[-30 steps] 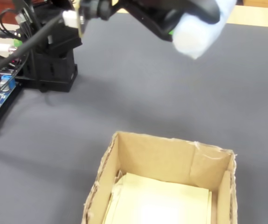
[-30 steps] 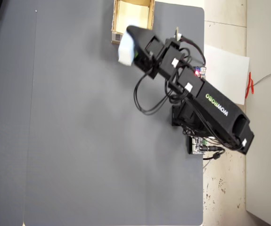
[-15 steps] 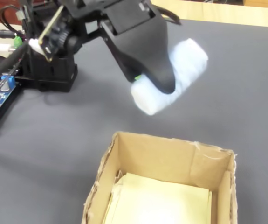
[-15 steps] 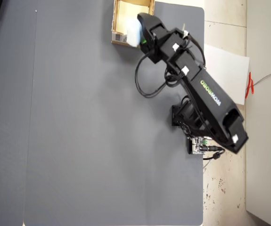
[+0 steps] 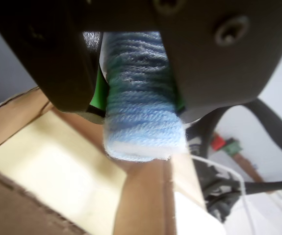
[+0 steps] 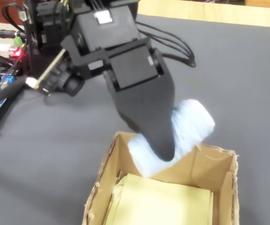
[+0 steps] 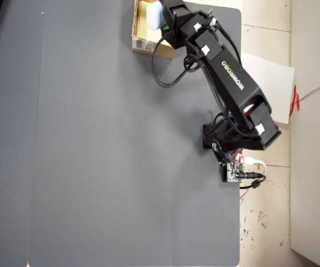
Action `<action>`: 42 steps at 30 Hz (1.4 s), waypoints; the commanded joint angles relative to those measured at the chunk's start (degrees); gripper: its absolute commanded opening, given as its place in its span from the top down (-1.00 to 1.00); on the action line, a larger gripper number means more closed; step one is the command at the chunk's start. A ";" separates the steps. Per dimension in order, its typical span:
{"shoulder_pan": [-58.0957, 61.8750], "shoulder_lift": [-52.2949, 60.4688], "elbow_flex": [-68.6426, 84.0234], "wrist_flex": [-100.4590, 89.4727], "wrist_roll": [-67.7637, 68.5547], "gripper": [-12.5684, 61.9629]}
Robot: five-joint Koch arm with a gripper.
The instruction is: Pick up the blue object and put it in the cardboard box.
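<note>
Grey mat; "WOWROBO" on arm.

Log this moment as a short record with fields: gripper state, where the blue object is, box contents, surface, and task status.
gripper: gripper shut on the blue object
blue object: blue object held in the air, tilted, over the rim of the cardboard box
cardboard box: cardboard box open-topped, on the mat's far edge in the overhead view, pale sheet inside
surface: dark grey mat
electronics: circuit board by the arm's base
task status: object not yet released into the box
</note>
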 commanded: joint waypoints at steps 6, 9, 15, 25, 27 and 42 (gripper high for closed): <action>0.79 -1.14 -4.48 2.46 2.72 -0.03; 0.79 -1.32 -4.75 2.29 3.78 -0.13; -0.35 0.97 -5.80 0.26 5.89 -0.17; -20.39 17.75 2.29 -9.67 14.15 -0.24; -24.87 20.65 5.10 -13.80 16.79 -0.25; -55.11 41.22 33.49 -24.96 24.26 -0.25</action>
